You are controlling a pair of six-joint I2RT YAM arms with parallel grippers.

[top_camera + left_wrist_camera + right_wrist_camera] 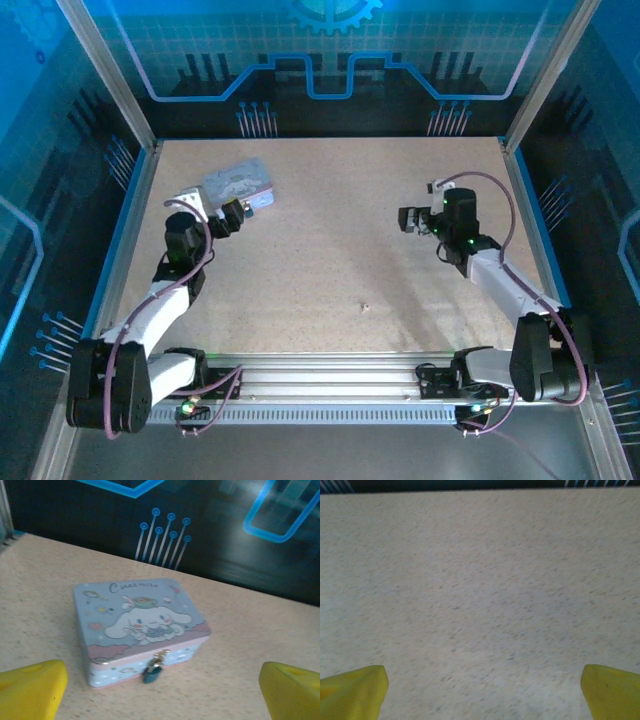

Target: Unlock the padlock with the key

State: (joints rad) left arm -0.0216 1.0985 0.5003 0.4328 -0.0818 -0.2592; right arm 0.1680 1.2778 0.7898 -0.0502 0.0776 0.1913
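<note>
Both left gripper (161, 695) and right gripper (482, 695) gape empty. Left aims at the far-left pale-blue rectangular tin's (135, 620) small dark padlock (152, 672), likely to steady it.

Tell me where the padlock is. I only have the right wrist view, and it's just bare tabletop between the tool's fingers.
Observer: Padlock hangs from the clasp on the front of a cartoon-printed tin, seen from the left wrist.
Operator: Where's that on the table?
Observer: Far left of the table in the top view, just ahead of the open left tool.
Operator: Key?
Observer: A tiny pale speck, probably the key, lies mid-table nearer the bases. It is too small to confirm.
</note>
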